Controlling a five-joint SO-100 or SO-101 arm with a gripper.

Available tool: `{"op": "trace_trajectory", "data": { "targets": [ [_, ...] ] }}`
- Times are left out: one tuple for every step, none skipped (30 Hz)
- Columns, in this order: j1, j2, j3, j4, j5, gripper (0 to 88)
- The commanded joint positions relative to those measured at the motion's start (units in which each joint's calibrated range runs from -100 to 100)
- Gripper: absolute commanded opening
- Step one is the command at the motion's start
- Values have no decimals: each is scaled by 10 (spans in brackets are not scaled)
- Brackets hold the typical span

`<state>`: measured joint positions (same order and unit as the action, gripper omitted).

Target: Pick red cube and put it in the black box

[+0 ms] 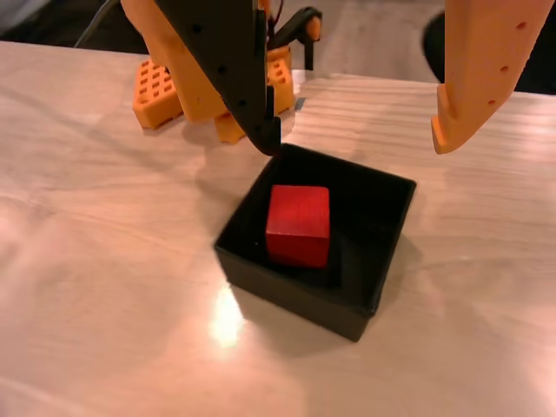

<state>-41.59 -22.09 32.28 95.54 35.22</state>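
- One red cube [298, 224] sits inside the black box [387, 252], resting on the box floor, nearer the left wall as the wrist view shows it.
- The cube stands flat, its top face lit and its front face in slight shade; nothing touches it from above.
- One black box, square and open-topped, lies on the worktop [104, 261] with a corner turned toward the camera.
- The hand [358, 145] hangs above the far edge of the box, spread wide and holding nothing.
- Its dark finger [248, 95] comes down from the top of the view, with its tip just over the box's far-left rim; whether it touches the rim cannot be told.
- Its orange finger [473, 95] hangs at the upper right, well apart from the dark one, with its tip over the worktop beyond the box's right corner.
- Neither finger touches the cube.
- One orange arm base [161, 91], with a gridded block at its foot, stands on the worktop behind the box at the upper left.
- A black clamp with an orange tip [300, 24] shows just behind the base, at the worktop's far edge.
- The worktop is pale wood grain, with one bright glare spot just in front of the box's left corner.
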Motion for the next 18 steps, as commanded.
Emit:
{"op": "trace_trajectory", "data": {
  "targets": [
    [25, -24, -125, 45, -1, 278],
    [43, -26, -143, 43, -9, 278],
    [65, -30, -155, 42, -18, 278],
    [87, -36, -160, 41, -21, 278],
    [107, -44, -158, 41, -22, 278],
    [128, -53, -154, 41, -23, 278],
    [148, -65, -143, 40, -23, 278],
    [167, -77, -130, 40, -23, 277],
    [187, -92, -117, 39, -23, 276],
    [208, -107, -103, 39, -23, 269],
    [230, -125, -87, 37, -23, 254],
    [254, -146, -68, 27, -28, 233],
    [280, -168, -46, 8, -38, 210],
    [306, -188, -21, -15, -51, 191],
    [329, -210, 8, -41, -62, 175],
    [351, -233, 40, -64, -73, 161],
    [368, -254, 74, -86, -83, 151],
    [382, -275, 107, -109, -92, 144]
  ]
}}
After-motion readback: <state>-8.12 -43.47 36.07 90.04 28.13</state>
